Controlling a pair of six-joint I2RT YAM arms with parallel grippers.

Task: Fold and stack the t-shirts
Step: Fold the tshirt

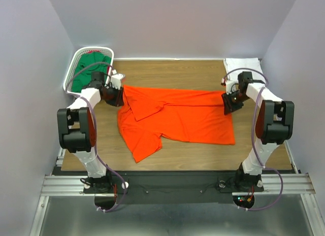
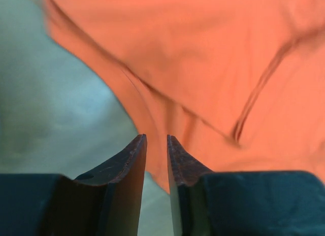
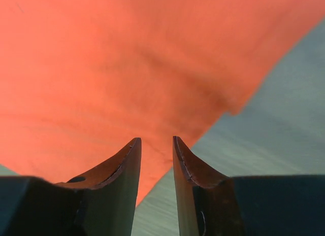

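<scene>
Both grippers stand with jaws a narrow slit apart and nothing between them: the left gripper at the collar end of the orange shirt, the right gripper at its hem end. The shirt lies lengthwise across the wooden table, thin, matte and limp, partly doubled over near the left end, with one sleeve trailing toward the near edge; I judge the fold barely begun. A white shirt lies flat in the far right corner, apparently folded. The green shirt sits bunched in the mesh basket, unfolded.
</scene>
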